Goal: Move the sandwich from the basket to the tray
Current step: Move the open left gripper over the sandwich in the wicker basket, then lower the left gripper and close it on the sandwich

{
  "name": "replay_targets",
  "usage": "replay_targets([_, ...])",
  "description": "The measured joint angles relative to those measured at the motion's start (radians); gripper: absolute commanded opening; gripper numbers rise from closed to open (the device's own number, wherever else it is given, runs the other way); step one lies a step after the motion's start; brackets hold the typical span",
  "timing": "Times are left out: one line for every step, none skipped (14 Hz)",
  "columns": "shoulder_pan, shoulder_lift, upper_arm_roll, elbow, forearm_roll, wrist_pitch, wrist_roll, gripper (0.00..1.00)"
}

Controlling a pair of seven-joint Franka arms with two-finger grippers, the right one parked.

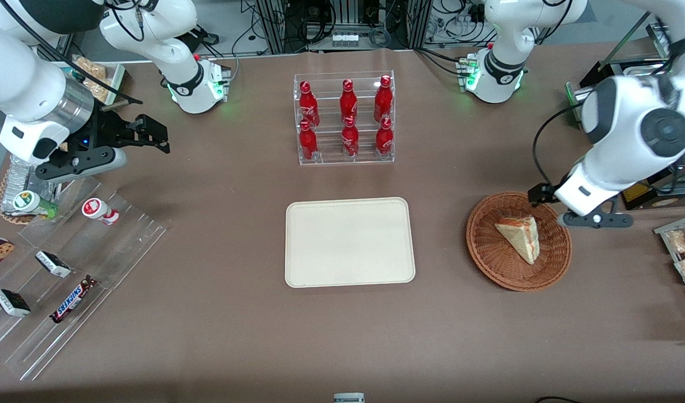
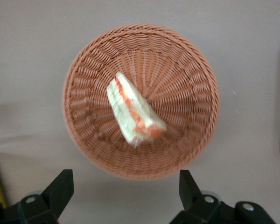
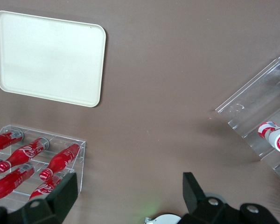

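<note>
Sandwich (image 1: 520, 238): lying in the basket (image 1: 488, 252), right of centre in the front frame, not yet lifted.
Gripper (image 2: 126, 189): released, fingers spread wide above the basket rim, probably to fit around the wedge.
Tray (image 1: 350, 242): centre, waiting bare.

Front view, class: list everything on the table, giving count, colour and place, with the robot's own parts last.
Sandwich: one, pale bread, in the basket.
Basket: one, reddish-brown wicker, beside the tray, toward the working arm's end.
Tray: one, cream, mid-table.
Bottles: six, red, in a clear rack farther from the camera than the tray.
Snickers bar: one, brown, on the clear racks toward the parked arm's end.
Gripper: one, black, above the basket, jaws open.
</note>
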Motion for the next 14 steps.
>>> replay_targets([0.003,0.014,0.000,-0.040,0.000,0.064,-0.022,1.00])
replay_targets([0.011,0.029,0.001,-0.069,0.000,0.118,-0.044,1.00])
replay_targets([0.020,0.042,0.001,-0.090,0.000,0.165,-0.078,1.00])
replay_targets([0.027,0.052,0.002,-0.110,0.000,0.209,-0.140,1.00])
replay_targets([0.030,0.058,0.002,-0.129,0.000,0.249,-0.219,1.00])
replay_targets([0.031,0.062,0.001,-0.150,0.000,0.291,-0.303,1.00])
replay_targets([0.031,0.066,0.001,-0.171,-0.001,0.335,-0.395,1.00])
replay_targets([0.031,0.074,0.001,-0.188,-0.001,0.375,-0.502,1.00])
replay_targets([0.031,0.087,0.000,-0.198,-0.001,0.408,-0.614,0.96])
replay_targets([0.031,0.106,-0.001,-0.204,-0.001,0.444,-0.721,0.79])
replay_targets([0.031,0.130,-0.002,-0.206,-0.001,0.481,-0.803,0.46])
replay_targets([0.031,0.156,-0.004,-0.207,-0.001,0.508,-0.852,0.14])
replay_targets([0.031,0.178,-0.004,-0.207,-0.001,0.521,-0.873,0.06])
replay_targets([0.031,0.192,-0.005,-0.206,0.000,0.523,-0.876,0.04])
